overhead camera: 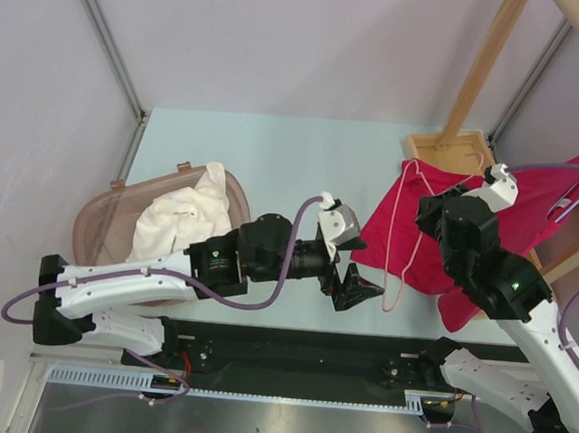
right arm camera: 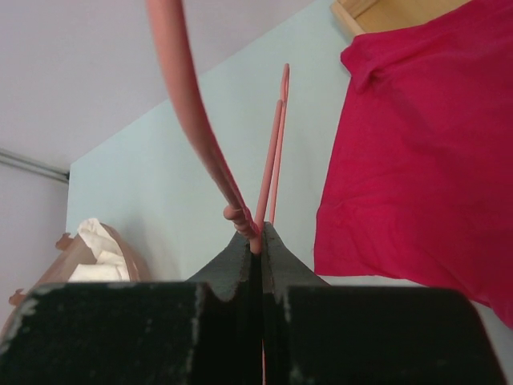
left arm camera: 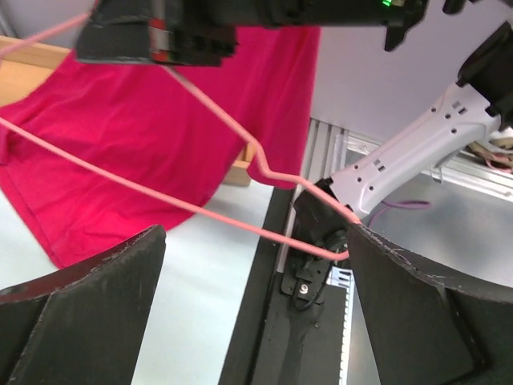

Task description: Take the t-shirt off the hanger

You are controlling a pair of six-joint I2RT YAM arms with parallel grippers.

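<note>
The red t-shirt lies spread at the right of the table, partly under my right arm. It also shows in the left wrist view and the right wrist view. The pink wire hanger is held up above the shirt, its wire bare. My right gripper is shut on the hanger at its twisted neck. My left gripper is open, and a bent corner of the hanger is just beyond its fingertips. In the top view the left gripper sits at the shirt's near left edge.
A brown basket holding a white cloth stands at the left. A wooden stand base with a slanted pole is at the back right. The black base rail runs along the near edge.
</note>
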